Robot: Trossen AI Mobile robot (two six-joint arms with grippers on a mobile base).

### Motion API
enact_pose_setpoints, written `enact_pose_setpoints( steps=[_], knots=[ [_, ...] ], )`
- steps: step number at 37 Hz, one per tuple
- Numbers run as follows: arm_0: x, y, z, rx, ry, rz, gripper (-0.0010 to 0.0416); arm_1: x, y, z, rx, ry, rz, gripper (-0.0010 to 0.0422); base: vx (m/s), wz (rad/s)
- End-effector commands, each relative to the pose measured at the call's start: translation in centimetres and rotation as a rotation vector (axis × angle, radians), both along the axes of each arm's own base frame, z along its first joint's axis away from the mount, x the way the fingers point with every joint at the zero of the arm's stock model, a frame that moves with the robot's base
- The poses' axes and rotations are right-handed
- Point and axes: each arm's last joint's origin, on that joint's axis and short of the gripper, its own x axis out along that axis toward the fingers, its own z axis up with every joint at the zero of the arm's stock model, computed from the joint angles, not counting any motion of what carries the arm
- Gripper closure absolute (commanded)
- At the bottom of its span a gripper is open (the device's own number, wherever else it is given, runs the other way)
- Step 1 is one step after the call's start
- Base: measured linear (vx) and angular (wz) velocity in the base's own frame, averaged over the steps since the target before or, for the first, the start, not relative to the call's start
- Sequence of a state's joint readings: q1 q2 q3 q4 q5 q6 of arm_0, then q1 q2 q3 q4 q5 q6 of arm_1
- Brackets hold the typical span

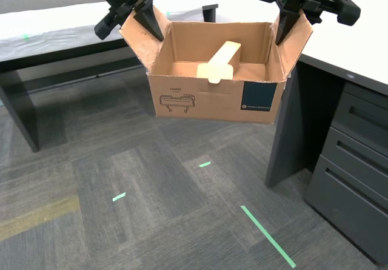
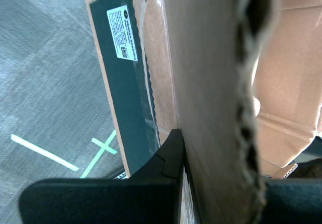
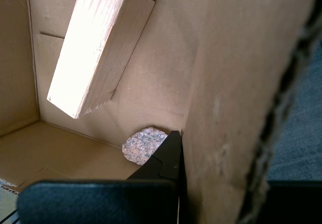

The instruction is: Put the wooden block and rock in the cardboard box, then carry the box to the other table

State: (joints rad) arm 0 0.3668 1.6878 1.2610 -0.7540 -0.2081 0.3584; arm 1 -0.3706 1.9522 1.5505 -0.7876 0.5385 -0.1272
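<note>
The cardboard box hangs in the air over the carpet, held by its two side flaps. My first gripper is shut on the flap at the exterior view's left; one finger shows inside the box. My second gripper is shut on the flap at the exterior view's right, beside the dark green label. The wooden block leans inside the box. The rock lies on the box floor, hidden in the exterior view. The other table, white-draped, stands at the exterior view's upper left.
A pale desk with a grey drawer unit stands at the exterior view's right, close to the box. Green tape strips mark the grey carpet below. A dark table leg stands at the exterior view's left.
</note>
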Motion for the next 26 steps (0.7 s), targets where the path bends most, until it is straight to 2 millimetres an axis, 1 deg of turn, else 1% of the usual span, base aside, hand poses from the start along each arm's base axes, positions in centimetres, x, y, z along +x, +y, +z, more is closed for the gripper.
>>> enact_pose_setpoints(
  steps=[1,11,21,26],
  knots=[
    [0.0,0.1,0.06,0.012,-0.001,0.006,0.0406,-0.05,-0.07,0.12,-0.008,-0.003,-0.009,0.0413,0.078,0.066],
    [-0.33,0.35,-0.03,0.004,0.02,0.017,0.0406,-0.38,-0.05,0.02,0.008,0.02,-0.026,0.0413,0.111,0.066],
    [-0.36,0.5,-0.03,0.01,0.032,-0.037,0.0406,-0.16,-0.03,0.07,0.022,-0.055,-0.085,0.0413,0.144,0.1],
    [-0.36,0.55,-0.04,0.016,0.038,-0.057,0.0406,-0.13,-0.04,0.08,0.021,-0.059,-0.087,0.0412,0.149,0.108]
  ],
)
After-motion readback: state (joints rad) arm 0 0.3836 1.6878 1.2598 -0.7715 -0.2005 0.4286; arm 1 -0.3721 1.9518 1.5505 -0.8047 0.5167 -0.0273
